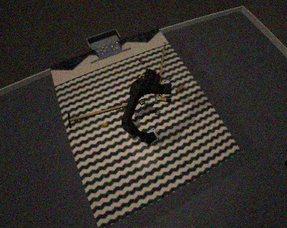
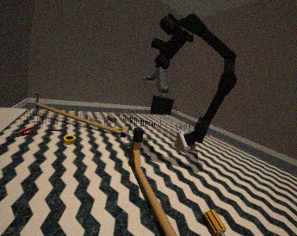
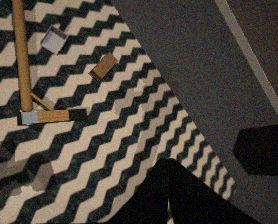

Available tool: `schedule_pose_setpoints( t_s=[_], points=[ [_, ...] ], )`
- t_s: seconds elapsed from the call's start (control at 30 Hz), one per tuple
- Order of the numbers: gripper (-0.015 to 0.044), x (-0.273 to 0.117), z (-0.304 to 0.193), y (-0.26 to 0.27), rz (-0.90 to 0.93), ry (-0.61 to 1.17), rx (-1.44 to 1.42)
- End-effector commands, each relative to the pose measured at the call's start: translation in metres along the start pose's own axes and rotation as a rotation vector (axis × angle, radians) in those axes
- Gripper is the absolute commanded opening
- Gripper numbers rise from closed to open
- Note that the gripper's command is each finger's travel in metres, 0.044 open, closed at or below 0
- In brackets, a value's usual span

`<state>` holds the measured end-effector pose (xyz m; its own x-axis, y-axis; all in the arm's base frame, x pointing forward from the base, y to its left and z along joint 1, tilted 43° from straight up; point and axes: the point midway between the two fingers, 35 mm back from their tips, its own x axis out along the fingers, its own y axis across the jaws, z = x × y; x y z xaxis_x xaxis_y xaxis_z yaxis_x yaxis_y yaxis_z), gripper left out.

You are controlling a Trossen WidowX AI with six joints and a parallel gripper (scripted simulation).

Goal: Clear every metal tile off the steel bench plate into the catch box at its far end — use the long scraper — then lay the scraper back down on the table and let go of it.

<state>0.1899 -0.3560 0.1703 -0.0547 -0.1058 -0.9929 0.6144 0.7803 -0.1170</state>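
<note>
My gripper (image 2: 162, 64) (image 3: 169, 161) is shut and empty, raised above the patterned table. A long wooden-handled tool (image 1: 162, 60) (image 2: 77, 118) (image 3: 21, 55) lies right of the arm, with a wood, silver and black crosspiece at its near end. Another long wooden tool (image 1: 96, 111) (image 2: 151, 189) lies on the left, with a dark crossbar at its outer end. I cannot tell which is the scraper. The catch box (image 1: 103, 37) stands at the far end. Small shiny tiles (image 1: 110, 49) show near it; whether on the plate or in the box is unclear.
A wooden block (image 1: 180, 88) (image 2: 112, 117) (image 3: 104, 66), a yellow ring (image 1: 141, 76) (image 2: 69, 139), red pliers (image 1: 141, 60) (image 2: 28, 130) and a yellow ridged block (image 1: 104, 125) (image 2: 214, 221) lie on the table. A small grey tray (image 3: 54, 40) is beside the right tool.
</note>
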Motion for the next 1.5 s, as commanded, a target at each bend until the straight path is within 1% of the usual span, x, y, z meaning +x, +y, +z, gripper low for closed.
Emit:
schedule_pose_setpoints(
  t_s=[0.0, 1.47],
  points=[
    [0.0, 0.012, 0.004, 0.012, 0.05, 0.022, -0.035],
    [0.0, 0.083, 0.018, 0.116, 0.455, 0.166, -0.246]
  ],
)
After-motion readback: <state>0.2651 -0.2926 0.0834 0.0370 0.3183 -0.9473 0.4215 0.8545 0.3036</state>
